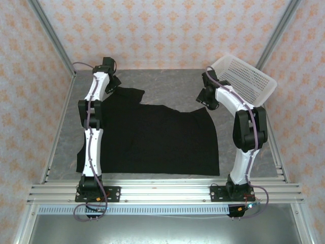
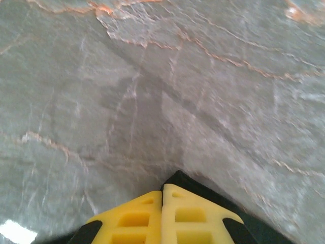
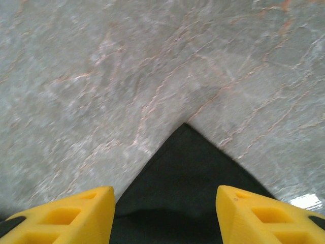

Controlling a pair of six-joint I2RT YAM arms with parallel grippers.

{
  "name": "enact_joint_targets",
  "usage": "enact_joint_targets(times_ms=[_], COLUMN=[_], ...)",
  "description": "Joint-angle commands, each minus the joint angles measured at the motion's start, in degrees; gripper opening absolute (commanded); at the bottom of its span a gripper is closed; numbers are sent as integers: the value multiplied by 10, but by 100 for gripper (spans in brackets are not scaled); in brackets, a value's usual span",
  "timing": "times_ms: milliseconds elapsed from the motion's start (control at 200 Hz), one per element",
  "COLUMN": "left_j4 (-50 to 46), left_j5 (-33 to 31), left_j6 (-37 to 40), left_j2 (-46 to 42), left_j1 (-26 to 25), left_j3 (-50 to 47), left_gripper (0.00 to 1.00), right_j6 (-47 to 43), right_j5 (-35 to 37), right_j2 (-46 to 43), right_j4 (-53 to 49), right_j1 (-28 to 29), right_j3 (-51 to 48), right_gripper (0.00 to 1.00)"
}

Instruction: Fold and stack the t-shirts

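The left end effector (image 2: 162, 192) is closed, a black corner seemingly pinched at its tips; the right end effector (image 3: 165, 192) stands wide over another corner. From both, the t-shirt (image 1: 152, 137) spreads across the worktop (image 1: 172, 81) toward its near edge, long axis left-right.

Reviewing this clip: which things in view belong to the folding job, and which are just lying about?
Job:
- black t-shirt
- left gripper, shut on one shirt corner
- right gripper, open over another corner

Lying about:
- white perforated basket
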Motion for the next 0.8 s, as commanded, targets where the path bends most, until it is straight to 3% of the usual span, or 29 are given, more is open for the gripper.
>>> enact_joint_targets(times_ms=[0,145,565,796], left_j4=[-2,6,8,3], left_j5=[-13,-5,17,22], left_j6=[8,6,4,4], left_j2=[-85,-116,-142,-156], left_j1=[-2,-2,-3,-3], left_j3=[-20,-50,-66,-80], left_gripper=[0,0,0,0], right_j6=[23,27,37,40], right_j5=[78,76,66,70], right_j2=[37,80,150,161], right_j4=[-4,2,-16,-31], right_j1=[-2,-3,-1,-1], right_j3=[19,49,81,95], right_gripper=[55,55,39,21])
